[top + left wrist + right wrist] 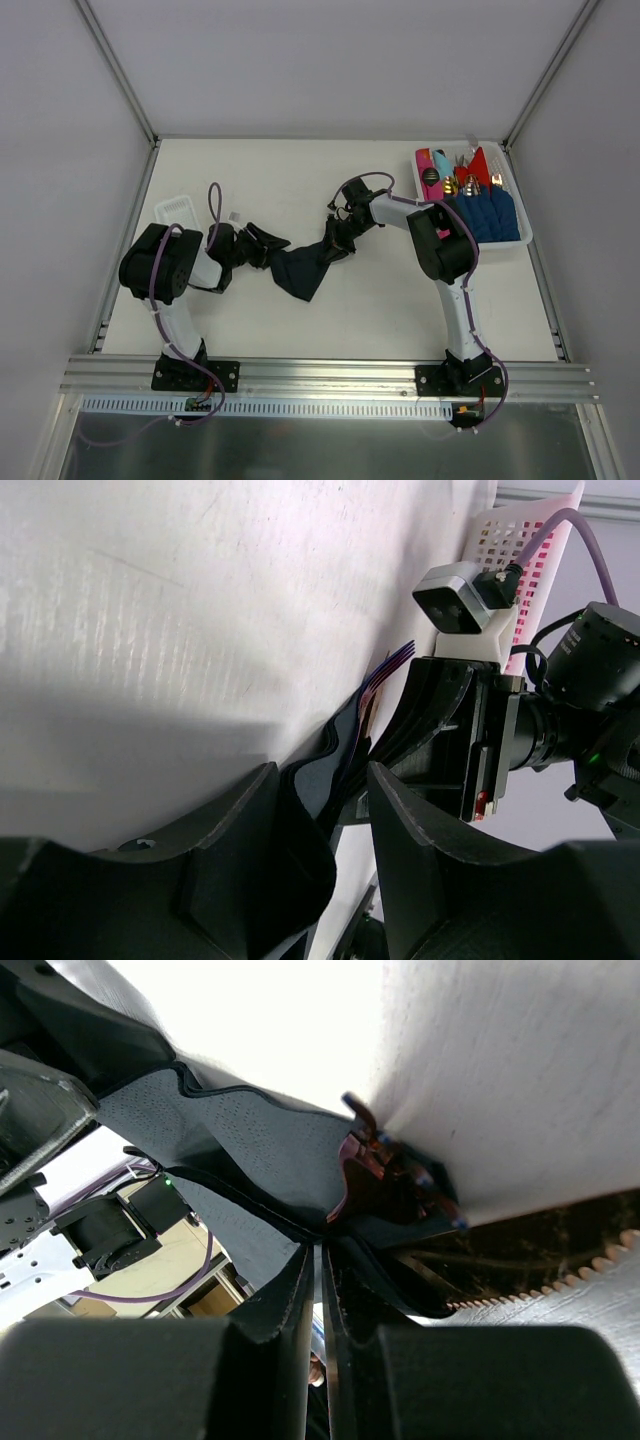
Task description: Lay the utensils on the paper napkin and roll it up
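Napkin (298, 272) lies between the two claws at mid-table, narrowing to a point toward the near edge. It's a loose bundle, not a roll.

Left claw (258, 246) is at the left end: jaws about half apart, a loose fold of dark paper in the gap, not gripped yet. Right claw (338, 240) has the right end, jaws all but closed, with a thin edge of the sheet pinched right at the tips.

A purple striped utensil (388, 668) pokes out of the folds close to the right claw. How many pieces are inside I can't tell, because the folds hide the rest. The tray (524, 238) of spare cutlery and bright rolled napkins sits well apart, far right.

Now the dangers:
- **Tearing:** It's thin paper with one hold, the right claw's. Pull it hard and it tears, most likely at the right claw's narrow pinch.
- **Losing the utensil:** Tip the bundle toward that open end and the utensil slides out onto the table (300, 180).
- **The loose fold on the left:** Roll from there and it comes out lumpy. Unless those jaws close, the paper slips free.

I'd want slack between the claws and the open end held high.
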`<action>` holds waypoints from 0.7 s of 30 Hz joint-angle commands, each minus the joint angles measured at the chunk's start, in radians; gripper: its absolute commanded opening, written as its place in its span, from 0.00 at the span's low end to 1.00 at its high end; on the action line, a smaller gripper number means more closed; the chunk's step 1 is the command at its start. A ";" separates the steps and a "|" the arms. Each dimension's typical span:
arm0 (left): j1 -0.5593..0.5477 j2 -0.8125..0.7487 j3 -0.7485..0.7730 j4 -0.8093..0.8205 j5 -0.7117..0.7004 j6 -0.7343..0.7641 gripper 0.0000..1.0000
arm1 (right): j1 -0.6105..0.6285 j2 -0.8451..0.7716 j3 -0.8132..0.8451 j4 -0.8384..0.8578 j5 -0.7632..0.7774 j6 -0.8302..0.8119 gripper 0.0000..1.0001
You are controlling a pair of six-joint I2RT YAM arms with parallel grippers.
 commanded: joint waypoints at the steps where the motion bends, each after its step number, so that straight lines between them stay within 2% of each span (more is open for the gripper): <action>1: -0.005 0.060 -0.006 -0.195 -0.039 0.092 0.44 | 0.005 0.040 0.004 -0.045 0.112 -0.051 0.11; 6: -0.003 0.005 -0.055 -0.241 -0.019 0.135 0.44 | 0.004 0.040 0.003 -0.047 0.117 -0.049 0.10; 14: -0.002 -0.178 -0.144 -0.365 0.000 0.196 0.43 | 0.005 0.039 0.000 -0.045 0.126 -0.048 0.10; 21: -0.002 -0.288 -0.141 -0.470 -0.017 0.227 0.41 | 0.005 0.039 -0.002 -0.045 0.128 -0.046 0.10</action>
